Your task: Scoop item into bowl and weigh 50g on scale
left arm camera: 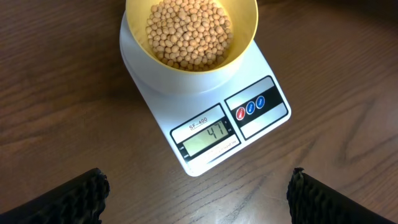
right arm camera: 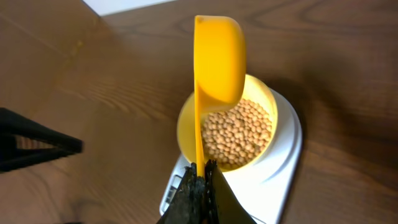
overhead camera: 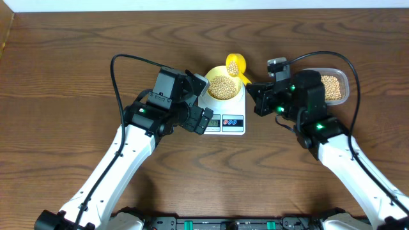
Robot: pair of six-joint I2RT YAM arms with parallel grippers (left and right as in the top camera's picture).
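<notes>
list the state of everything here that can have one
white rectangular digital scale: on, display reads 47
small round pale yellow bowl: upright on the scale, partly filled
small beige-tan beans: in the bowl, scoop and tub
bright yellow long-handled plastic scoop: held tilted over the bowl
clear rectangular plastic tub: open, holds beans
left end effector: open, empty
right end effector: shut on the scoop handle

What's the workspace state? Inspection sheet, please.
surface: wood-grain table.
job's things: bowl of beans sits on the scale; display reads 47.
clutter: clear tub with more beans beside the right arm.
grippers: left gripper open, empty, at the left side of the scale; right gripper shut on yellow scoop, beans in it, over the bowl.
cables: a black cable loops at each arm.
surroundings: nothing seen.
</notes>
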